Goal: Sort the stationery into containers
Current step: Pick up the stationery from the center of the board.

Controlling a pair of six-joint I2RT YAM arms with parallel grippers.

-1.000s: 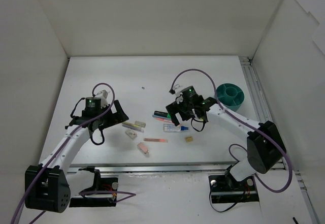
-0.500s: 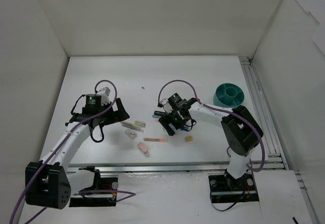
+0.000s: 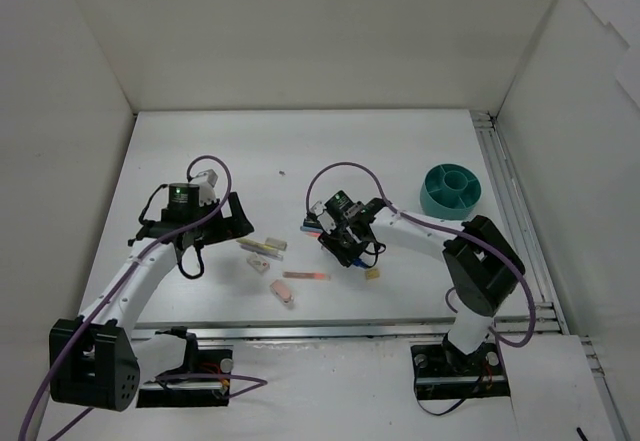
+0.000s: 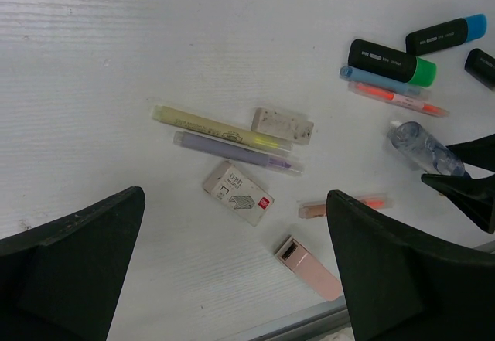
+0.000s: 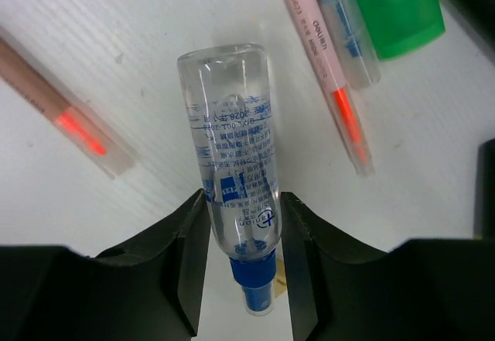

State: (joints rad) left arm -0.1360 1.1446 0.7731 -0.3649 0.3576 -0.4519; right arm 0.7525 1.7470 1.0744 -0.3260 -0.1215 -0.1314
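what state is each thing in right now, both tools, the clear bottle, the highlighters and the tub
left tool: open, holding nothing
right tool: shut on the clear bottle
clear bottle: blue cap on, pinched near its cap end
green highlighter: capped, lying flat
blue highlighter: capped, lying flat
tub: upright, no lid

Three black plastic highlighters [image 4: 390,61], one cut off at the picture's edge; five slim plastic pens [image 4: 220,127]; two small block erasers [image 4: 282,124]; one small pink thing with a dark slot in its end; one clear blue-capped bottle [image 5: 232,163]; one tan cube [image 3: 372,274]; one round teal plastic tub [image 3: 440,206]
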